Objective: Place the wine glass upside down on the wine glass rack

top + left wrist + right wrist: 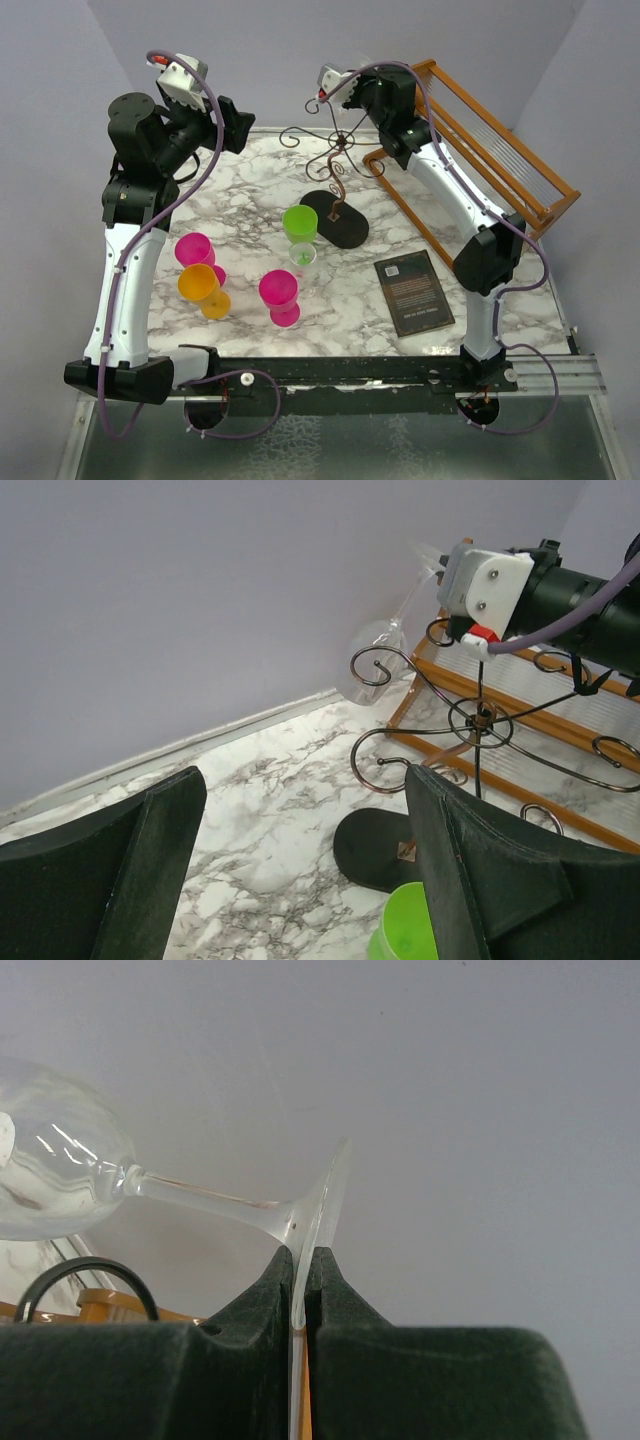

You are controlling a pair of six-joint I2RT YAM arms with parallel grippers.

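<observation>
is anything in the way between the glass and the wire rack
Nothing visible. The right gripper holds the wine glass by its foot, its bowl close by a curled arm of the wine glass rack; no object shows between them.

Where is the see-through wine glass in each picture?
Top external: too faint to see, by the right gripper, top middle.
Left wrist: the wine glass hangs upper middle, against the wall.
Right wrist: bowl at left, foot pinched between the fingers.
Shared landmark: the wine glass rack.
</observation>
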